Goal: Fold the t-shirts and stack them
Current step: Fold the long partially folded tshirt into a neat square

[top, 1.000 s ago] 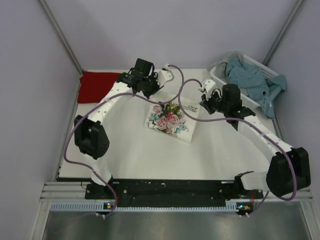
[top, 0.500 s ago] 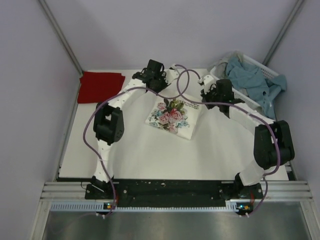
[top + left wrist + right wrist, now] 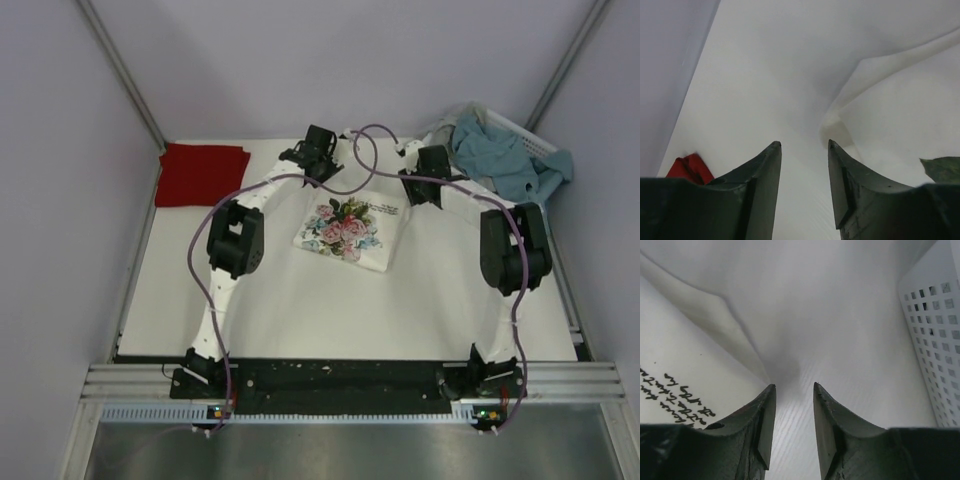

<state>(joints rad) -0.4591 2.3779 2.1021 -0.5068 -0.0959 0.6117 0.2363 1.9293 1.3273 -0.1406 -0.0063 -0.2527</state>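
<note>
Left end effector (image 3: pixel 804 145) has its two fingers spread with nothing between them, poised just beyond the far edge of the white shirt (image 3: pixel 345 232). Its wrist view shows a raised fold of white cloth running off to the upper right. The right end effector (image 3: pixel 794 386) is likewise parted and empty. A cloth edge with printed script lies at the left of its view and the basket (image 3: pixel 935 340) wall at the right.

From above, the white shirt lies as a folded packet at the middle of the desk (image 3: pixel 180 290), rose print up. The two end effectors stand near its upper corners. The red shirt (image 3: pixel 200 172) lies flat in the upper left, well apart from the white one. The basket in the upper right holds blue cloth (image 3: pixel 505 160).

Both shirts look light, limp and easily creased. A packet like this will likely sag and open if it is lifted from one point or by its top layer only. The safer hold would be at two corners of one edge, with each pinch closing over every layer so the fold stays together. The red shirt seems thinner and flatter, so a finger would need to slip under its edge first. Neither shirt should be slippery or fragile.
</note>
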